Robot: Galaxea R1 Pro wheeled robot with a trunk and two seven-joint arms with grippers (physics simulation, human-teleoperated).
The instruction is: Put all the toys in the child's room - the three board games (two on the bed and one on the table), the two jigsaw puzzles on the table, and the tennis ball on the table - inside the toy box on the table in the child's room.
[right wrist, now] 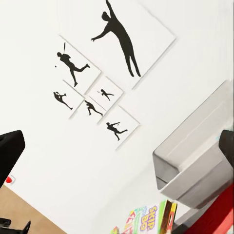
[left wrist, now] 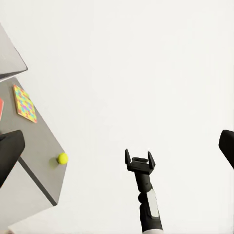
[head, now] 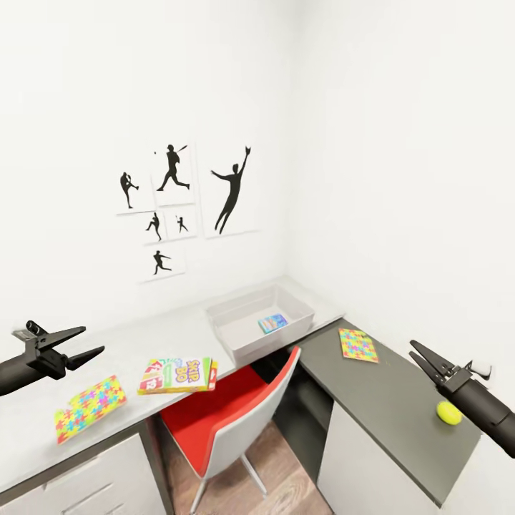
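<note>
White walls corner a pale counter [head: 143,342] carrying the toy box [head: 236,336], small blue game [head: 272,322] inside; Skip-Bo box [head: 179,374] overhangs the edge, so a careless nudge drops it; tennis ball [head: 449,413] may roll; left claw [head: 80,343] and right claw [head: 418,355] both released, empty.

The grey toy box [head: 236,336] is holding a blue board game [head: 272,322], its print seemingly multicoloured; the jigsaw puzzles [head: 89,408] are showing yellow-pink-blue-green; the tennis ball [head: 449,413] is glowing yellow-green.
</note>
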